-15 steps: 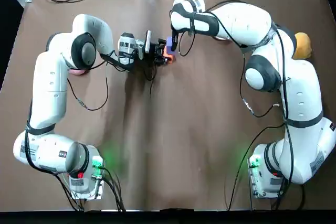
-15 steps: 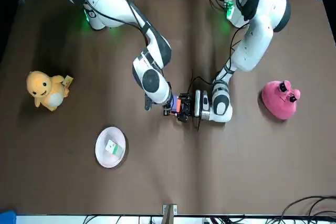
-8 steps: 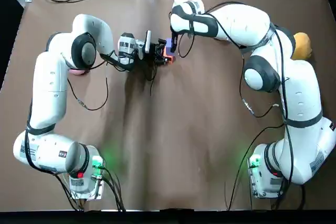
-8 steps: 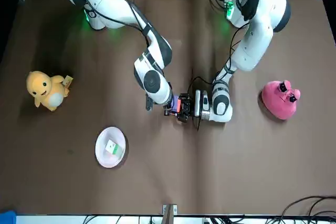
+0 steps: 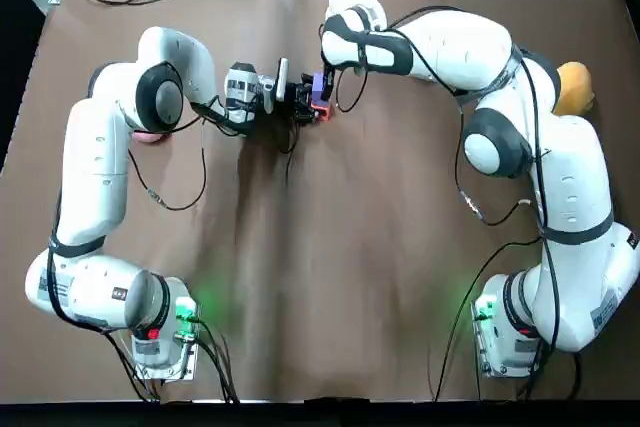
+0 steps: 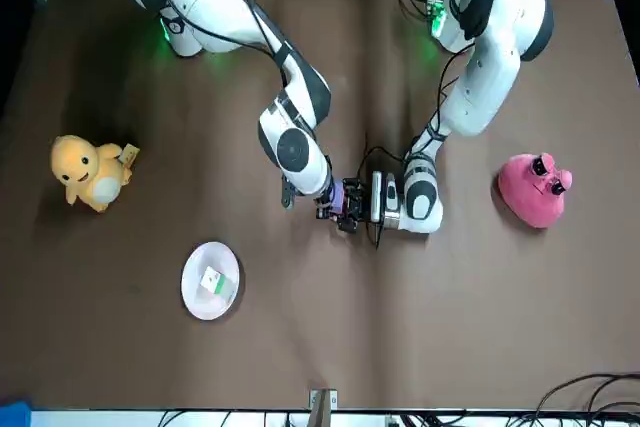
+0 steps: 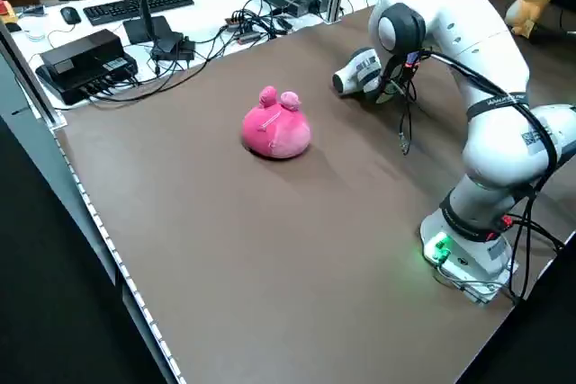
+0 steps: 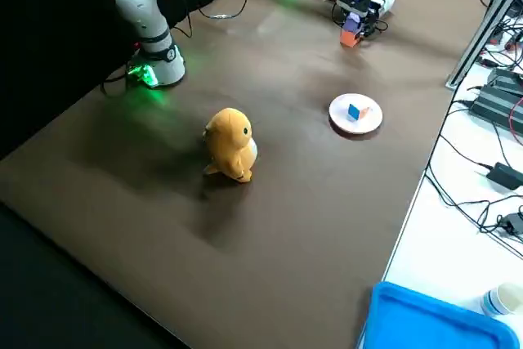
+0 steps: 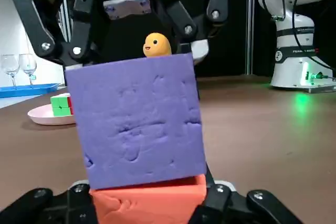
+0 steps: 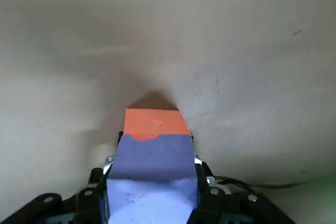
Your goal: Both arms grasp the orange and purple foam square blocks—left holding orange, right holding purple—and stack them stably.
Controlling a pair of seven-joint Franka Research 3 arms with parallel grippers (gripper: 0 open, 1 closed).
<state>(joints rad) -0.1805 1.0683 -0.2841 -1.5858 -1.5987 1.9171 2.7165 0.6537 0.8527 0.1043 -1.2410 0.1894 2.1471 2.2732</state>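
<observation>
Two grippers meet at the far middle of the table (image 5: 350, 277).

Top view: the left gripper (image 5: 303, 105) reaches in sideways and pinches the orange block (image 5: 321, 108). The right gripper (image 5: 320, 87) clamps the purple block (image 5: 317, 90), which touches the orange one.

Front view: both blocks sit tight between the two wrists. A pink plush (image 6: 535, 190) lies off to the robot's left and a yellow plush (image 6: 88, 172) well off to its right. A white plate (image 6: 193, 292) carries a small cube (image 6: 212, 282) (several colours).

Left side view: the left arm's wrist hides the blocks.

Right side view: purple sits directly above orange, low over the table; whether the orange block rests on the table I cannot tell.

Left wrist view: the orange block is gripped between this arm's fingers. The purple block lies flush on it, slightly skewed, with the other arm's fingers closed on its sides.

Right wrist view: the purple block is squeezed between the fingers, with the orange block just beyond it, touching.
</observation>
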